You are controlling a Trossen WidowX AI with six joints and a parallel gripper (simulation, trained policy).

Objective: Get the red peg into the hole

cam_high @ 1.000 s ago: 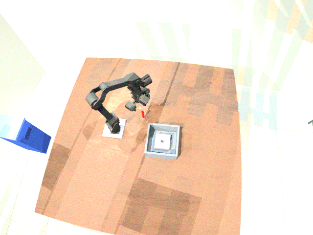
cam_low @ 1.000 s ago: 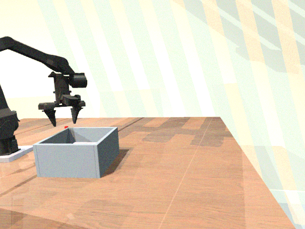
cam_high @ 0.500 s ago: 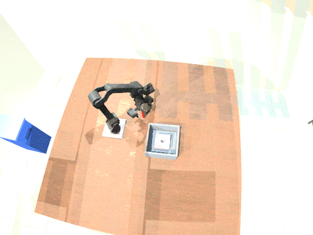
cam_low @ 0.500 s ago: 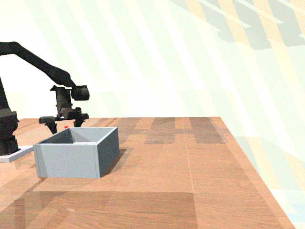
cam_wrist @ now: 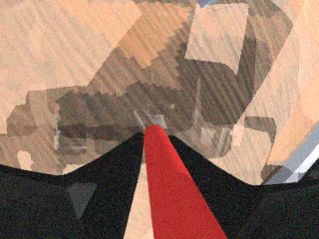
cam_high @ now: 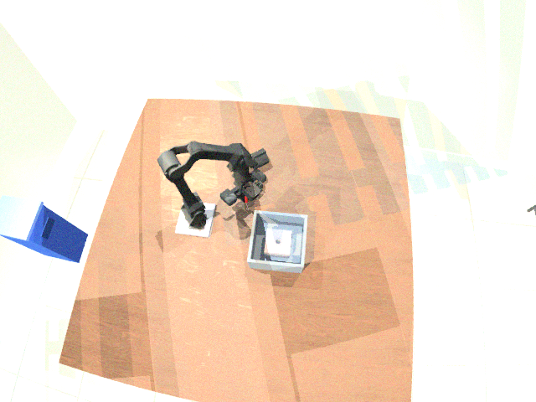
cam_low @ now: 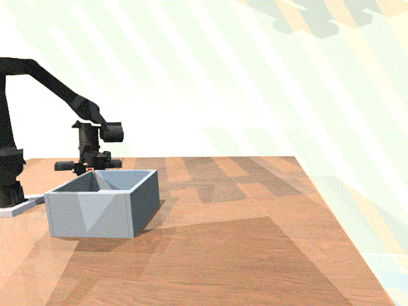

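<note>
Wood table under striped light, red peg in the grip

Pale floor surrounds your wood table point(cam_high: 337, 302) point(cam_low: 230, 263) point(cam_wrist: 50, 50). Leftmost from above, you see a blue box-shaped unit point(cam_high: 64, 235) beyond the table's edge. Next comes your black arm point(cam_high: 213, 151) point(cam_low: 52, 82), standing on a white base plate point(cam_high: 183, 227) point(cam_low: 6, 213). Its gripper point(cam_high: 246, 205) point(cam_low: 89, 173) point(cam_wrist: 155, 140) points down, fingers closed around the red peg point(cam_high: 245, 199) point(cam_low: 90, 169) point(cam_wrist: 174, 199), outside and near the open box point(cam_high: 304, 242) point(cam_low: 90, 213) point(cam_wrist: 294, 169). You cannot tell whether the peg touches the table. Rightmost of these, the grey-blue box holds the pale plate point(cam_high: 283, 249) point(cam_low: 110, 190), its hole point(cam_high: 277, 241) unfilled.
</note>
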